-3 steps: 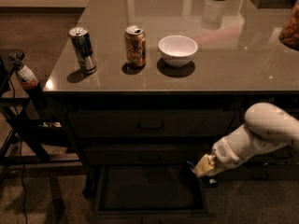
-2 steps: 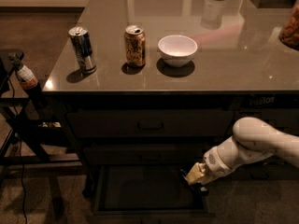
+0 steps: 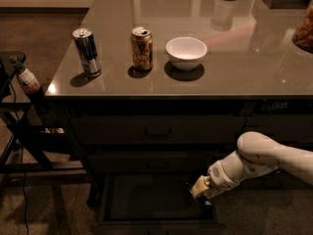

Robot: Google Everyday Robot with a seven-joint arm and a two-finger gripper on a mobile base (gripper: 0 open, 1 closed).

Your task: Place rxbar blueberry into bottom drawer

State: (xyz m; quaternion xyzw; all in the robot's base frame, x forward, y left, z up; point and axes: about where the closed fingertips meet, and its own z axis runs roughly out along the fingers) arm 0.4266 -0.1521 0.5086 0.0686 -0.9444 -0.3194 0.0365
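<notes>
The gripper (image 3: 199, 194) hangs low at the right edge of the open bottom drawer (image 3: 142, 200), so a release here could, I judge, drop the rxbar blueberry onto the rim or the floor. The bar itself cannot be made out, but the gripper is shut, not spread. The drawer is a wide, shallow, matte dark tray; the arm's shell is smooth, rounded and white.
</notes>
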